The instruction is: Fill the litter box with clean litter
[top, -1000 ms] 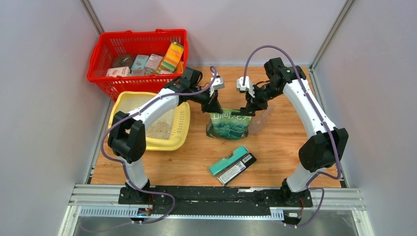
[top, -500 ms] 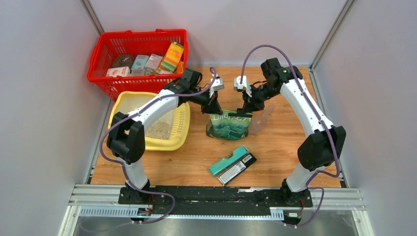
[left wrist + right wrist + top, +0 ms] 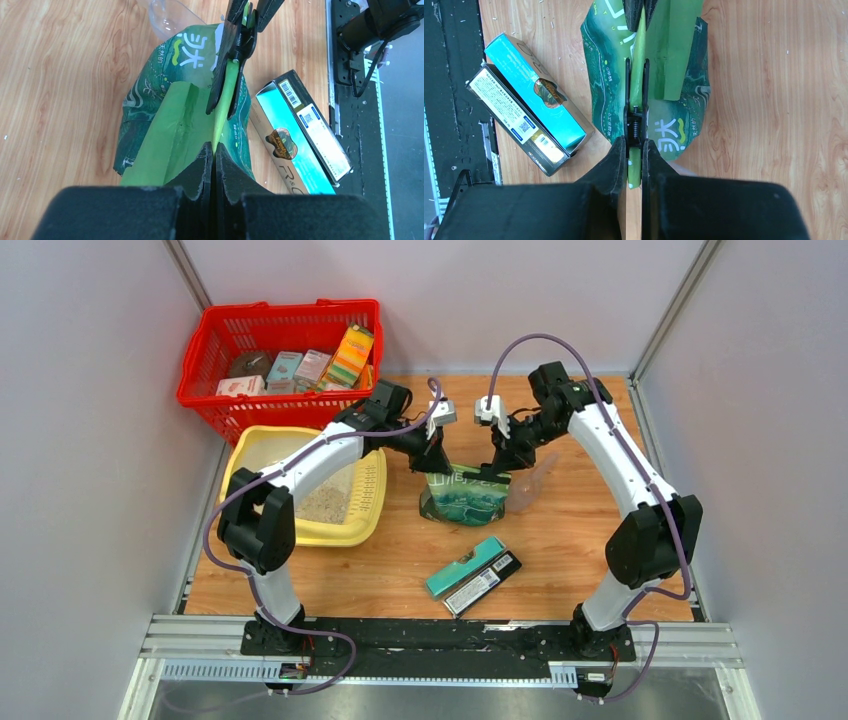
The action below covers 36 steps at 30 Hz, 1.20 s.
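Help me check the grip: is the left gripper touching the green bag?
Touching: the left wrist view shows the left gripper pinching the top of the green bag.

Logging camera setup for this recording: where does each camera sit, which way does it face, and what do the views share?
Top external: above and behind the bases, facing down onto the table; both arms whole, litter box and basket at left.
Left wrist: on the left arm, facing down along the left gripper, shut on the bag; right gripper opposite.
Right wrist: mirrors it, over its own shut fingers.
Shared: all show the bag and boxes; each wrist view shows the other gripper.
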Tool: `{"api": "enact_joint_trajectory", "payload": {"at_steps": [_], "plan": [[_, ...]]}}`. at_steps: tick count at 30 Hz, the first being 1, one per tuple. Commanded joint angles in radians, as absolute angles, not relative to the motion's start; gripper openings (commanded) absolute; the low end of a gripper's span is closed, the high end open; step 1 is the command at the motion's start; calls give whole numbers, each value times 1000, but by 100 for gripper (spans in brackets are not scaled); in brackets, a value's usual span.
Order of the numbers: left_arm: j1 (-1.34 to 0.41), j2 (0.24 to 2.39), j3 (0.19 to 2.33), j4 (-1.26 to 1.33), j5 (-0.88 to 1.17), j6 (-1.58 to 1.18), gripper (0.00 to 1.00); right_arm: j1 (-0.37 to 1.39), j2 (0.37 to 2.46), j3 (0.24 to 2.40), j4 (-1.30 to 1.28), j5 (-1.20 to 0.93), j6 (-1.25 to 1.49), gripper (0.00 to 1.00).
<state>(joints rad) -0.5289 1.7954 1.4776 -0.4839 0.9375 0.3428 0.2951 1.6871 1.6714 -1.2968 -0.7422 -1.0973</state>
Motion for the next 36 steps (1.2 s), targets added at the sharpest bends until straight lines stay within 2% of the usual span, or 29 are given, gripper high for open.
{"api": "enact_joint_trajectory", "payload": {"at_steps": [1,7,9,11,16,20,23,24,26,27,30,31,33,36], "plan": [[-520,1735,1483,-488,953,337,6,331,1701,1618,-1437,-715,-1054,3],[-519,1736,1499,-518,942,350,8,328,1700,1601,-1417,-712,-1037,6],[-518,1738,1519,-541,934,386,9,333,1695,1605,-1411,-712,-1029,9],[-517,1741,1543,-589,922,413,11,331,1690,1615,-1407,-707,-1023,15],[-509,1746,1577,-635,920,437,20,331,1674,1660,-1394,-689,-996,22],[-508,1738,1594,-637,908,442,34,331,1660,1697,-1378,-649,-957,49],[-502,1726,1612,-635,902,440,43,330,1637,1726,-1356,-615,-905,58],[-494,1723,1617,-635,899,443,56,330,1628,1733,-1355,-609,-885,60],[-485,1707,1623,-637,891,442,62,330,1606,1749,-1338,-591,-858,63],[-474,1700,1623,-637,876,436,69,328,1598,1755,-1329,-583,-845,65],[-446,1648,1611,-627,812,397,71,327,1568,1782,-1284,-519,-741,74],[-440,1606,1602,-623,790,381,72,325,1560,1789,-1276,-470,-683,88],[-430,1559,1568,-623,706,359,72,328,1537,1798,-1267,-424,-643,100],[-428,1454,1493,-618,591,365,73,330,1490,1746,-1198,-310,-516,100]]}}
